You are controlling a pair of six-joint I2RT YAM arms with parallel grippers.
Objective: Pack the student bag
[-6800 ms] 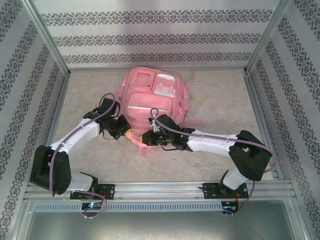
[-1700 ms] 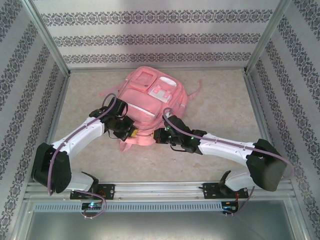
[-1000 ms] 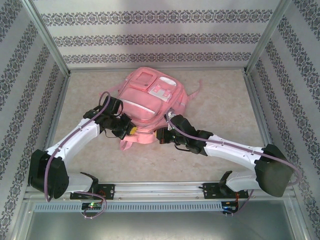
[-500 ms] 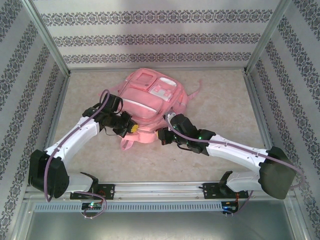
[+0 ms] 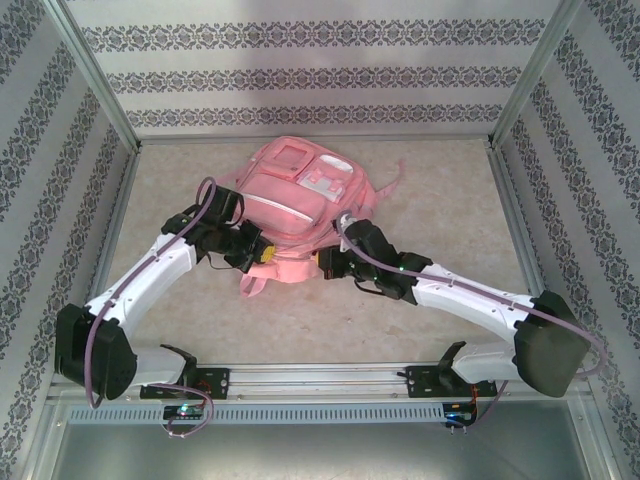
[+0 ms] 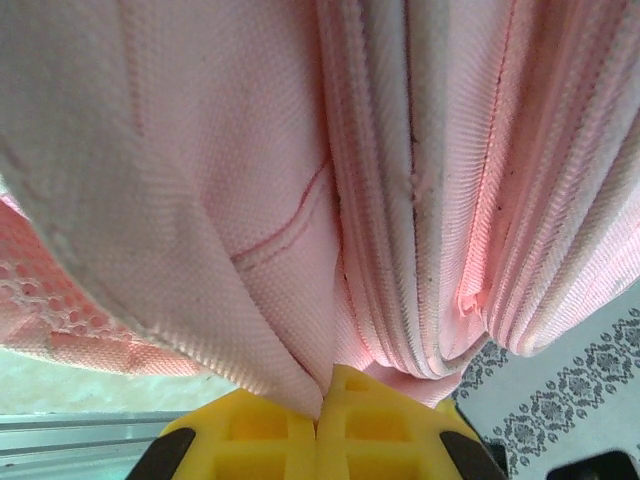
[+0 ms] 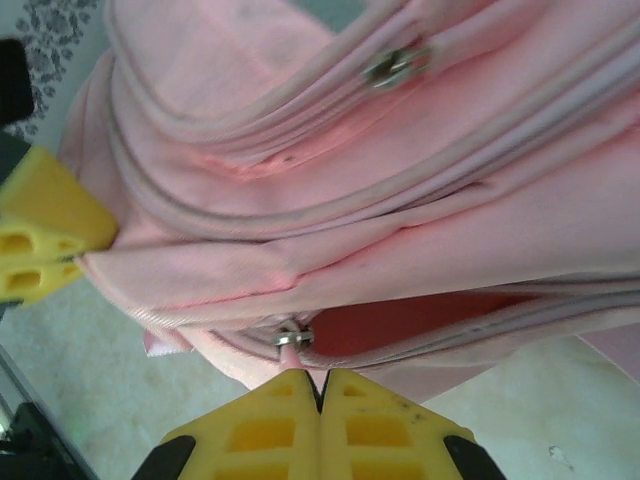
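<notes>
Right gripper advanced, student bag hem pinched

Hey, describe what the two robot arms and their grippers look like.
The left arm and right arm have white shells with bulky black joint housings. A purple cable runs along each. The left gripper and right gripper have yellow fingers with moulded rectangular recesses.

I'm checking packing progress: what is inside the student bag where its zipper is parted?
Through the parted zipper of the student bag, only reddish-pink lining shows. No packed item is visible. The deeper interior is covered by the bag's own fabric.
</notes>
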